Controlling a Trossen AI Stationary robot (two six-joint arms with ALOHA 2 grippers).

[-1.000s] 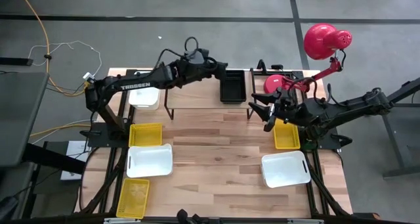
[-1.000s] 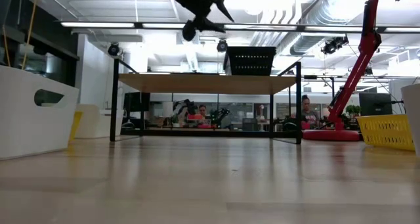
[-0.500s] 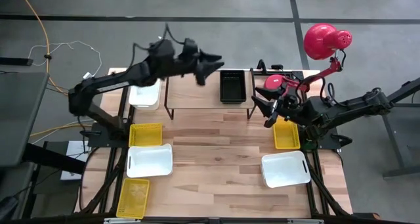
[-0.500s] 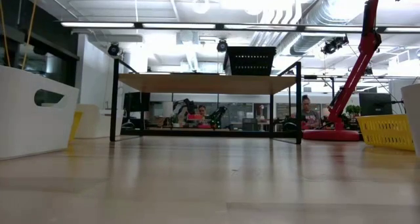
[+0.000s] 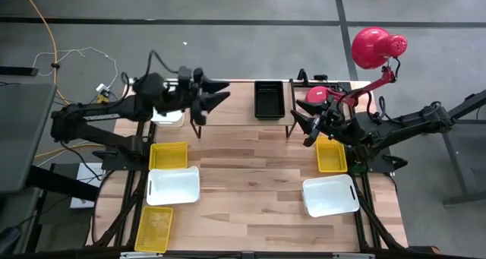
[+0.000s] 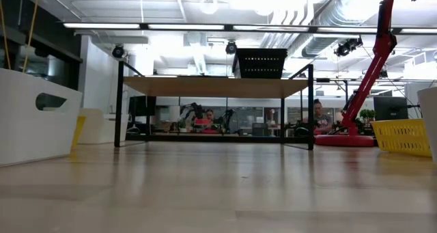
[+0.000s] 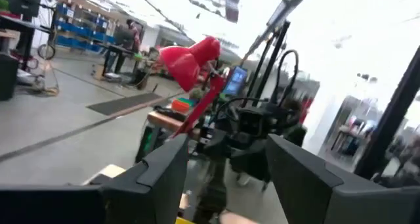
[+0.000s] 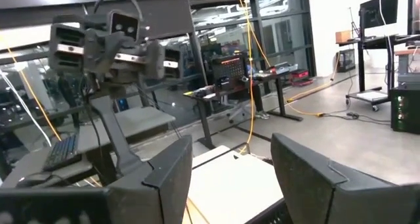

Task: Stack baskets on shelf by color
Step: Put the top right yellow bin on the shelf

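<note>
A black basket (image 5: 269,99) stands on the right part of the shelf's wood top (image 5: 235,107); in the low view the same basket (image 6: 261,62) rests on the plank (image 6: 205,87). My left gripper (image 5: 216,99) hangs open over the shelf's left end, well left of the basket, with nothing between its fingers (image 7: 161,178). Just off the shelf's right end my right gripper (image 5: 304,126) is open and holds nothing. Other baskets lie on the table: white (image 5: 173,184), (image 5: 330,196) and yellow (image 5: 168,155), (image 5: 331,156).
A white basket (image 5: 168,115) lies at the far left, partly under my left arm, and a yellow one (image 5: 154,228) at the near left. A red lamp (image 5: 376,46) stands at the far right corner. Bare tabletop (image 5: 250,175) lies in front of the shelf.
My left gripper has drawn back from beside the black basket toward the table's left edge, rising out of the low view and tipping up toward level. The black basket stays where it was on the shelf.
</note>
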